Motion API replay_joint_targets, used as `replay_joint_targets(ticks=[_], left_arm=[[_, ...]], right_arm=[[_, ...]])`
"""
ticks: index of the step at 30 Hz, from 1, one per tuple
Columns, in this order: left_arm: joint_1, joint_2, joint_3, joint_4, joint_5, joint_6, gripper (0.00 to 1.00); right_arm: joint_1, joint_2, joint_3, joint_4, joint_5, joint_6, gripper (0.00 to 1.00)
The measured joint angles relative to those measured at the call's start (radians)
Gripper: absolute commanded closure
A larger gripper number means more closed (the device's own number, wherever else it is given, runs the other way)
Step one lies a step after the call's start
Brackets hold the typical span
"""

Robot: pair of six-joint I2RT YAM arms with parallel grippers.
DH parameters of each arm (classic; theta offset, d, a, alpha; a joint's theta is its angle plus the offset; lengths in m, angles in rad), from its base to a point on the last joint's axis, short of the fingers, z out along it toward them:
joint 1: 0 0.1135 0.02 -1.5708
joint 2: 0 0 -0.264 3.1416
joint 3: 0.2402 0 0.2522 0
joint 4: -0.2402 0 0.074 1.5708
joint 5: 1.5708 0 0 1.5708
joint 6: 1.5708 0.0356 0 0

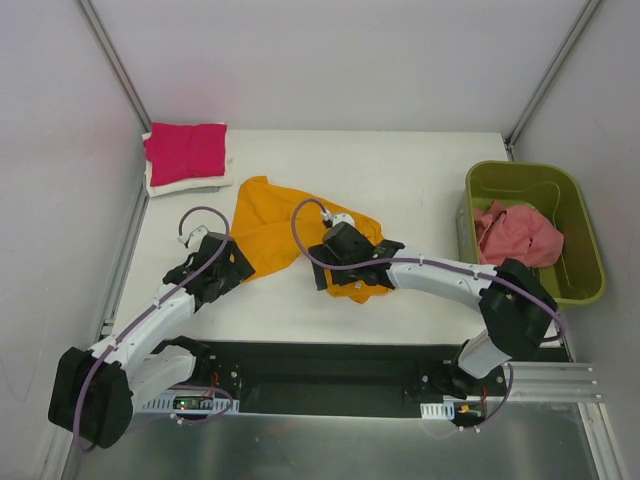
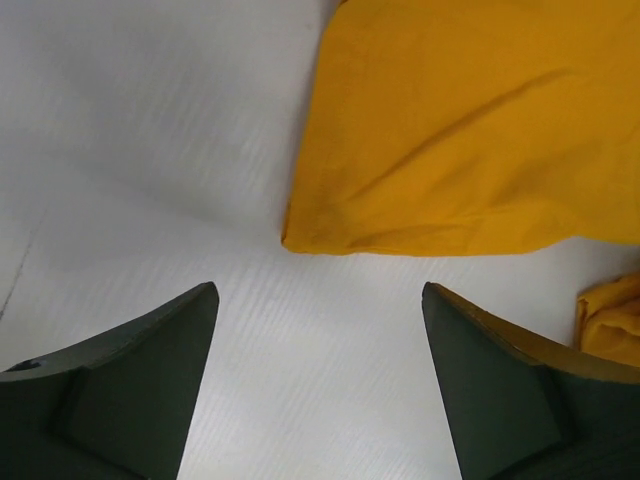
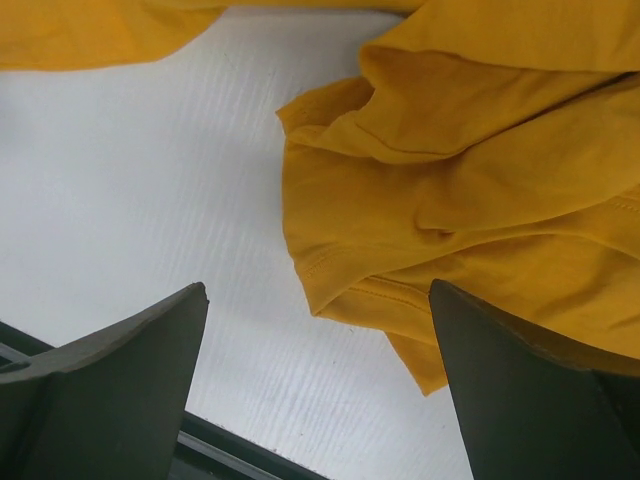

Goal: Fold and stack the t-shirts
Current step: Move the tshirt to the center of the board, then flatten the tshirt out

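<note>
Flanking the yellow shirt (image 1: 265,235): folded stack (image 1: 186,153), green bin (image 1: 515,168).

Both arms are the same build. The left arm (image 1: 150,322) and the right arm (image 1: 440,275) each have smooth white tube-shaped links, with chunky black housings at the joints and big black blocks down near the bases. Each one carries a thin purple cable: the left cable (image 1: 193,214) makes a round loop near the wrist, and the right cable (image 1: 299,228) arcs up and then runs along the white link. There's a small silver-white fitting (image 1: 338,218) where that one plugs in. The wrist ends are all black and boxy. Up close, the left gripper (image 2: 318,290) has matte, dark grey-green fingers (image 2: 150,375), wedge-shaped and tapering to a point. The right gripper (image 3: 318,288) looks identical.
</note>
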Motion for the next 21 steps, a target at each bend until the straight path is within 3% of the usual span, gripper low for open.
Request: replay_joint_targets(ticks=[5,9,12,13,14,21], left_arm=[[0.086,0.134,0.000,0.042,0.086,0.003,0.35],[0.098,0.222,0.009,0.077,0.124,0.002,0.45],[0.098,0.272,0.024,0.121,0.137,-0.001,0.64],[0.098,0.298,0.035,0.137,0.140,0.000,0.87],[0.098,0.320,0.044,0.148,0.146,-0.002,1.00],[0.104,0.419,0.088,0.216,0.200,0.000,1.00]], right_arm=[[0.033,0.048,-0.006,0.031,0.006,0.052,0.06],[0.073,0.090,-0.005,0.043,0.014,0.069,0.13],[0.087,0.124,0.005,0.038,0.023,0.073,0.16],[0.089,0.134,0.009,0.034,0.028,0.073,0.16],[0.089,0.141,0.012,0.029,0.035,0.074,0.18],[0.089,0.148,0.011,-0.008,0.080,0.090,0.33]])
